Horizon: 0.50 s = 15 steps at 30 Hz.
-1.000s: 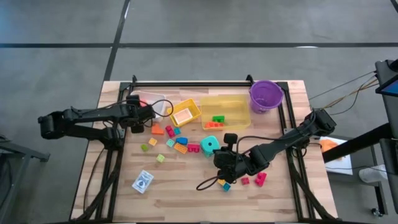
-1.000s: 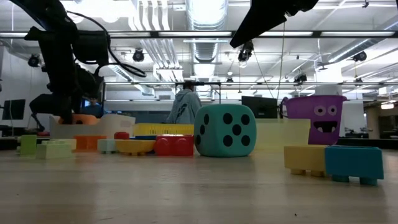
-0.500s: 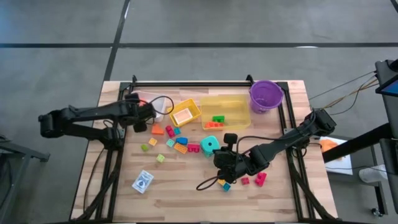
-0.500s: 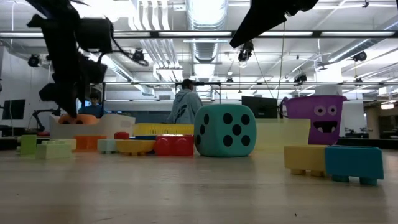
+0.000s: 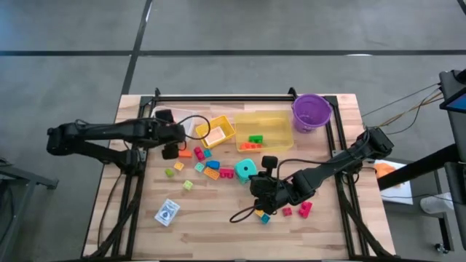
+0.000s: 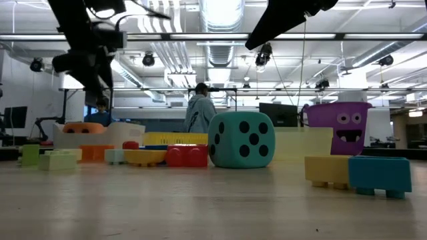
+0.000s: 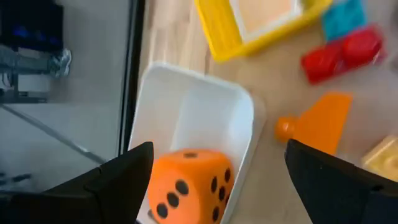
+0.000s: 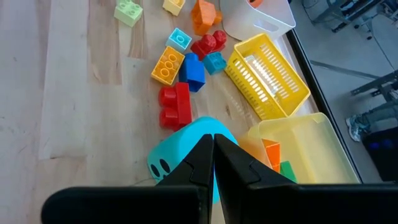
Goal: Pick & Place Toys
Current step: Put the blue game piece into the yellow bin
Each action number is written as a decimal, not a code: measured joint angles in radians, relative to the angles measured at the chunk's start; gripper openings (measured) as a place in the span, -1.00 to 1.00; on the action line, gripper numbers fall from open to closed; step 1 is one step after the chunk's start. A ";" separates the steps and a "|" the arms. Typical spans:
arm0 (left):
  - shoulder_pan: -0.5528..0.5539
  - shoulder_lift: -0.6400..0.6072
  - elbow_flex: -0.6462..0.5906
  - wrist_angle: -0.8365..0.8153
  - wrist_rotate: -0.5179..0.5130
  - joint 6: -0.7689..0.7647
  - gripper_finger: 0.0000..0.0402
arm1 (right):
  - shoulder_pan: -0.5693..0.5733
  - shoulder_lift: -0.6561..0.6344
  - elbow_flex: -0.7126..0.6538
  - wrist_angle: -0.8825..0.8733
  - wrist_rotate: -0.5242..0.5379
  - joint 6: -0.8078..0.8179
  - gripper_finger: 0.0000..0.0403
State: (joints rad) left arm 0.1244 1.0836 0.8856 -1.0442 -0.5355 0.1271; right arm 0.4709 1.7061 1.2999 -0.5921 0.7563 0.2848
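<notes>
Left pincer (image 7: 214, 186) released above orange die (image 7: 188, 185) lying in clear bin (image 7: 196, 99), right pincer (image 8: 213, 163) clenched empty beside teal die (image 8: 180, 149) on desk (image 5: 218, 218)

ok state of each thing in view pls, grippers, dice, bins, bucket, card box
left gripper: open, above the clear bin
right gripper: shut, empty, by the teal die
orange die: released, resting in the clear bin
teal die: on the table
small yellow bin: upright
large yellow bin: upright, bricks inside
purple bucket: upright
card box: lying flat
</notes>
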 joint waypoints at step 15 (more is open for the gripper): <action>-0.130 0.001 -0.007 0.295 0.424 -0.650 0.79 | -0.001 0.000 0.000 0.001 0.000 0.000 -0.95</action>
State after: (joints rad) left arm -0.0055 1.0846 0.8789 -0.7489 -0.1113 -0.5229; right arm 0.4702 1.7061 1.2999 -0.5911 0.7563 0.2848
